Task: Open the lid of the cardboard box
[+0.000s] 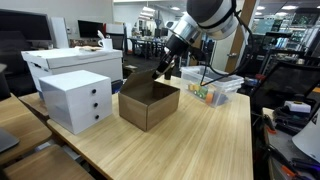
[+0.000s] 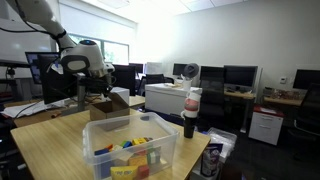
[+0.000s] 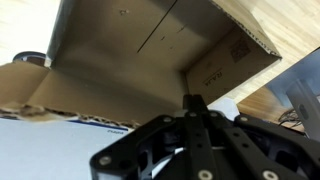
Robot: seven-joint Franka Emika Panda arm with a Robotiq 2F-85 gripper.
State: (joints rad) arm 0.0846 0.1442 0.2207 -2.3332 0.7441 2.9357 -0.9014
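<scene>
The brown cardboard box (image 1: 148, 108) stands open on the wooden table, next to the white drawer unit; it also shows in an exterior view (image 2: 108, 106). In the wrist view I look into its bare inside (image 3: 120, 50). The lid (image 3: 60, 140) is raised at the box's far edge, close under my fingers. My gripper (image 1: 163, 72) hangs over that far edge, also seen in an exterior view (image 2: 82, 97). Its fingers (image 3: 195, 100) are pressed together, tips at the lid's upper edge. I cannot tell whether cardboard is pinched between them.
A white drawer unit (image 1: 78, 98) stands beside the box, with a large white bin (image 1: 70, 62) behind it. A clear plastic tub (image 2: 132, 150) with colourful items sits on the table (image 1: 200, 140). A dark bottle (image 2: 191, 112) stands near the tub.
</scene>
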